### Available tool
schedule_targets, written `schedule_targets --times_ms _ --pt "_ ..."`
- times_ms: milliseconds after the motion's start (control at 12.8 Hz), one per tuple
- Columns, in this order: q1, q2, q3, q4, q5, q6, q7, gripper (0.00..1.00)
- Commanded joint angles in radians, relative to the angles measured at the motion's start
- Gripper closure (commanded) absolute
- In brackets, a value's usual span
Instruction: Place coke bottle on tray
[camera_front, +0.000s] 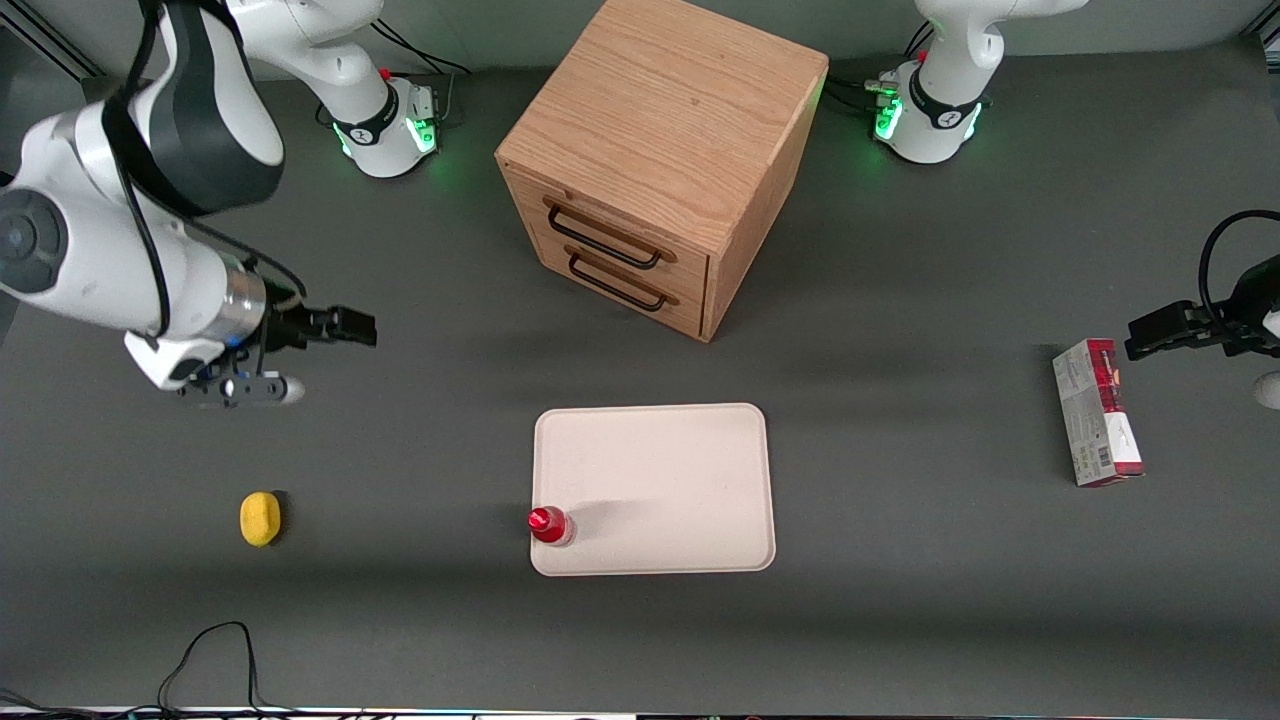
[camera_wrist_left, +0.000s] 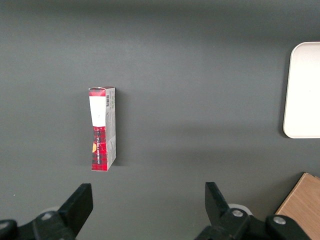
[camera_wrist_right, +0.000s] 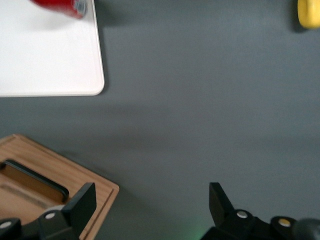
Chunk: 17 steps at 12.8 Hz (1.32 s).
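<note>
Looks like the placing step is basically done.
The coke bottle (camera_front: 550, 525) stands upright on the tray (camera_front: 660, 480), right at its corner. The gripper (camera_front: 345, 327) hangs spread and empty, well apart over the desk (camera_front: 400, 620); I'd guess nothing's left but parking.

We see a robotics laboratory. Two white robot arms stand on round bases (camera_front: 385, 130) with green lights, fixed on a dark grey table (camera_front: 900, 600). Black cables (camera_front: 215, 650) lie at the table edge nearest the front camera. A few test things are placed well apart: a wooden drawer cabinet (camera_front: 655, 160), a tray (camera_front: 655, 470), a carton (camera_front: 1097, 412).
</note>
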Motion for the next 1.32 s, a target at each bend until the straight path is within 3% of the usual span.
schedule_targets --times_ms 0,156,468,779,1247 --pt "0.014 -0.189 -0.012 -0.200 -0.043 0.045 -0.053 0.00" --pt "0.014 -0.282 -0.042 -0.270 -0.048 0.036 -0.076 0.00" --pt "-0.058 -0.287 -0.026 -0.209 -0.103 -0.049 -0.084 0.00" --pt "-0.331 -0.265 0.204 -0.155 -0.094 -0.093 -0.130 0.00" --pt "-0.274 -0.196 0.180 -0.067 -0.088 -0.136 -0.127 0.00"
